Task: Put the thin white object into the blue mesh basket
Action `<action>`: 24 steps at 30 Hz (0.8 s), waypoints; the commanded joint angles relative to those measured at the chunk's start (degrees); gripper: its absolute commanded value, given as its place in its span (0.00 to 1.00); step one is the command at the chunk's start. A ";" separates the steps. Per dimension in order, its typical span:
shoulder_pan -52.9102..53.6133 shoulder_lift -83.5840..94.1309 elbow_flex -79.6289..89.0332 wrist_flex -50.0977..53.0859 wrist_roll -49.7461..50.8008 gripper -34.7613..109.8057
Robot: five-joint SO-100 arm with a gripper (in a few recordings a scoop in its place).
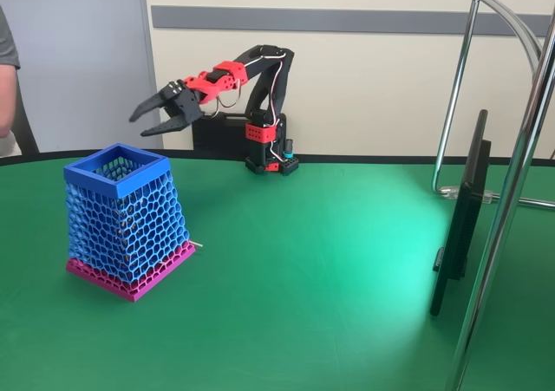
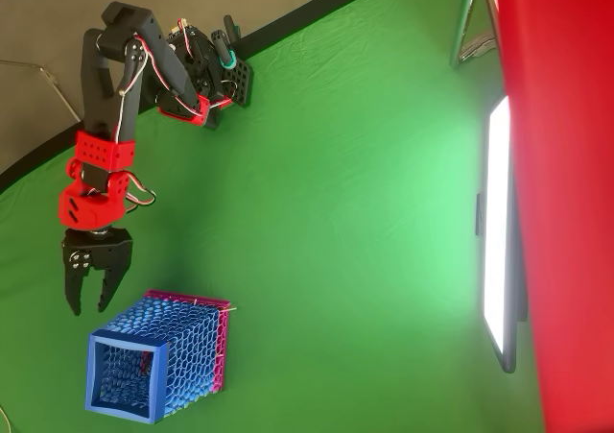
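Overhead view: gripper (image 2: 86,294) aloft just beside blue mesh basket (image 2: 158,368), jaws parted, empty. Thin white stick (image 2: 224,335) stands inside against the mesh, tip poking out near the pink base; apparently delivered. Green table (image 2: 345,241).

Looks like lab or demo room: green felt table (image 1: 347,270), plain beige wall with grey rail (image 1: 347,18), chrome stand (image 1: 512,183) at 3 o'clock

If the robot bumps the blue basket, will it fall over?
Probably not easily. The blue mesh basket widens towards its pink base, flat on the green table, which should steady it. Being open mesh it looks light, so a nudge from the gripper might slide it instead.
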State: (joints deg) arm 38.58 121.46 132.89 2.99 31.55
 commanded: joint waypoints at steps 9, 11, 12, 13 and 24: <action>-16.88 29.62 19.86 11.07 -18.11 0.27; -21.01 35.86 22.76 15.64 -20.83 0.27; -23.20 39.11 24.26 17.67 -22.76 0.26; -25.14 42.71 25.58 20.21 -23.73 0.26; -34.54 64.07 40.34 34.98 -32.70 0.24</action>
State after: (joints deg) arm 4.83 181.85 171.56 36.74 0.26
